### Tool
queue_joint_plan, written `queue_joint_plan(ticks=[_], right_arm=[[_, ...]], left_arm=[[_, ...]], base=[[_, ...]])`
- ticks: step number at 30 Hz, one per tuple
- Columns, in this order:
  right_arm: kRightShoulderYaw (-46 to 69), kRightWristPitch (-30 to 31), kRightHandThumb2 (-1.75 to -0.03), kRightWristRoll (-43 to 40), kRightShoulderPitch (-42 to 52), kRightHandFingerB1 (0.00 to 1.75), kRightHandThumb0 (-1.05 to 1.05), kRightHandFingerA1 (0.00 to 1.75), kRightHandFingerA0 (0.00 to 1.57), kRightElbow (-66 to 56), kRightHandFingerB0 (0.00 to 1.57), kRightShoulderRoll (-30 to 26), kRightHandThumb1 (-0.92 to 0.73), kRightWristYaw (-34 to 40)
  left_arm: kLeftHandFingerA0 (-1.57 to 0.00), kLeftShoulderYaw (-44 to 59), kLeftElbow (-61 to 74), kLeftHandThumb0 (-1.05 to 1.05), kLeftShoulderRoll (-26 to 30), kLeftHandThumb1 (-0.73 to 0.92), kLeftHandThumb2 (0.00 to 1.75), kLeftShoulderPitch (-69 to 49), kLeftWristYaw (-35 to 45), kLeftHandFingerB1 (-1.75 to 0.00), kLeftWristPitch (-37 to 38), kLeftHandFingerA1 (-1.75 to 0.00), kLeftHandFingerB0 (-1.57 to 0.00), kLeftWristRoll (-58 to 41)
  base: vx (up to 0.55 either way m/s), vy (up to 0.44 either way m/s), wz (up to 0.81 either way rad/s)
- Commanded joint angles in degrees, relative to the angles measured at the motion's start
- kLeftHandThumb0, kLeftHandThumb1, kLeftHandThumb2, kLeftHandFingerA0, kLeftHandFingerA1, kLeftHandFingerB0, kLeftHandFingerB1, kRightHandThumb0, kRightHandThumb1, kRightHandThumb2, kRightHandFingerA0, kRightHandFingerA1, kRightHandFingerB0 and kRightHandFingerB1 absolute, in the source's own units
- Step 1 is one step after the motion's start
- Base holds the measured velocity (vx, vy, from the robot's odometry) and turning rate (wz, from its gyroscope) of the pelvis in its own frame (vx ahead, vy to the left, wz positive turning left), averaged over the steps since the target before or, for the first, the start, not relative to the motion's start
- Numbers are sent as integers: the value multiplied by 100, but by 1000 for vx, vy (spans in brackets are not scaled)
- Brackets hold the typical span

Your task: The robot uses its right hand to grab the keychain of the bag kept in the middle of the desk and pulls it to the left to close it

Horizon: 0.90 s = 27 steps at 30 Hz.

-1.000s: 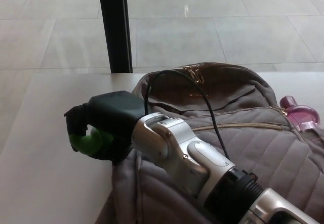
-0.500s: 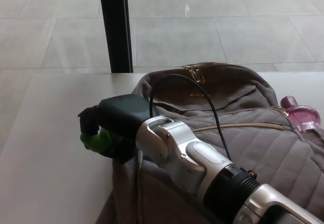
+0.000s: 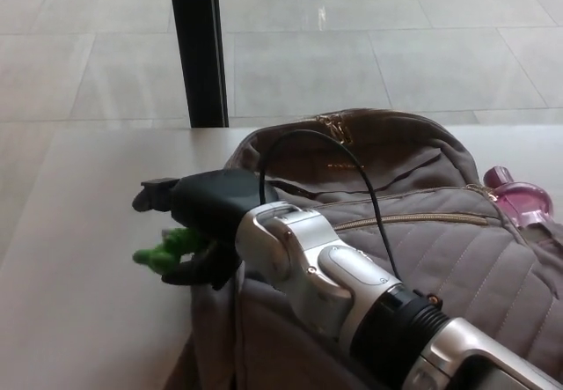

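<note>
Spotting the bright green keychain point(image 3: 165, 251) at the left end of the quilted taupe fabric backpack point(image 3: 457, 249), just over the pale table point(image 3: 79, 231). Seeing the black right hand point(image 3: 207, 209) around it, fingers point(image 3: 149, 196) spread apart, one above, one beneath, not clamped. Catching a gold zip line point(image 3: 413, 221) across the bag's front, and a pink rounded object point(image 3: 519, 198) behind its right side.
</note>
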<state>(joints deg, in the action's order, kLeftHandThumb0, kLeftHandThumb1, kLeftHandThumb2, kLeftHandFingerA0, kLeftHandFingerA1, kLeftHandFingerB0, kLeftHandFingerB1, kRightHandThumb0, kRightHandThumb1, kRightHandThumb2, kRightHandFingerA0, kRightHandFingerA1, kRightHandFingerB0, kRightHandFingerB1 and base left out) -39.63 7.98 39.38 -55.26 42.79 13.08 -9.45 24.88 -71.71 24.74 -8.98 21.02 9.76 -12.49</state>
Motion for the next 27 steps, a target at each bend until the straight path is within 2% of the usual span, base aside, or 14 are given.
queue_joint_plan(ticks=[1,2,3,5,6,7,8,9,10,13,14,15,16,27], right_arm=[[192,1655,-103,-822,-933,13,-105,12,0,-431,0,1154,-58,-2576],[198,1679,-103,-835,-936,13,-105,12,0,-447,0,1148,-58,-2602],[291,1791,-103,-917,-1028,9,-104,11,0,-476,0,1089,-58,-2736],[289,1917,-104,-931,-1146,10,-105,12,0,-677,0,919,-58,-3028],[260,1907,-64,-915,-1182,0,-105,9,0,-809,0,803,-63,-3151],[259,1917,-63,-930,-1220,0,-105,9,0,-909,0,719,-64,-3255],[387,2167,-102,-1054,-1290,0,-105,8,0,-1062,0,641,-54,-3426],[427,2257,-105,-1072,-1326,0,-105,11,0,-1260,0,492,-55,-3553],[408,2203,-64,-1001,-1367,0,-105,29,0,-1535,0,231,-67,-3688],[722,2635,-63,-1250,-1391,0,-105,10,0,-1981,0,-3,-65,-3977],[1012,3132,-104,-1460,-1500,0,-105,7,0,-2420,0,-313,-54,-4274],[1044,3198,-104,-1475,-1507,0,-105,7,0,-2474,0,-327,-54,-4316],[1317,3498,-64,-1627,-1481,0,-105,0,0,-2732,0,-449,-71,-4300],[1202,3826,-64,-1576,-1325,0,-105,0,0,-3036,0,-379,-71,-4433]], left_arm=[[-63,-3,10,-105,60,92,102,-96,2,-103,77,-120,-28,-6],[-63,-3,12,-105,60,92,102,-98,3,-103,77,-120,-28,-6],[-68,-9,11,-105,83,80,139,-81,-46,-88,21,-108,-35,4],[-69,-23,15,-105,96,80,140,-100,-31,-86,44,-109,-31,21],[-58,1,6,-105,90,92,101,-88,-45,-100,19,-119,-25,-4],[-57,17,4,-105,92,92,101,-90,-50,-100,5,-119,-25,-19],[-69,35,-2,-105,97,78,139,-93,-62,-86,-10,-109,-31,-36],[-68,34,-11,-105,99,78,139,-96,-79,-89,-8,-109,-35,-30],[-60,23,-16,-105,110,92,101,-112,-84,-103,17,-120,-27,-12],[-61,17,-23,-105,127,92,101,-153,-90,-94,45,-113,-32,3],[-59,-7,-26,-105,149,92,101,-159,-103,-103,30,-119,-26,31],[-59,-1,-29,-105,158,92,101,-177,-100,-103,32,-119,-26,28],[-59,3,-31,-105,160,92,101,-185,-99,-103,33,-119,-26,24],[-59,25,-56,-105,150,92,101,-373,-60,-103,76,-119,-26,8]], base=[[0,0,0],[0,0,0],[0,0,0],[0,0,0],[0,0,0],[0,0,0],[0,0,0],[0,0,0],[0,0,0],[0,0,0],[0,0,0],[0,0,0],[0,0,0],[0,0,0]])
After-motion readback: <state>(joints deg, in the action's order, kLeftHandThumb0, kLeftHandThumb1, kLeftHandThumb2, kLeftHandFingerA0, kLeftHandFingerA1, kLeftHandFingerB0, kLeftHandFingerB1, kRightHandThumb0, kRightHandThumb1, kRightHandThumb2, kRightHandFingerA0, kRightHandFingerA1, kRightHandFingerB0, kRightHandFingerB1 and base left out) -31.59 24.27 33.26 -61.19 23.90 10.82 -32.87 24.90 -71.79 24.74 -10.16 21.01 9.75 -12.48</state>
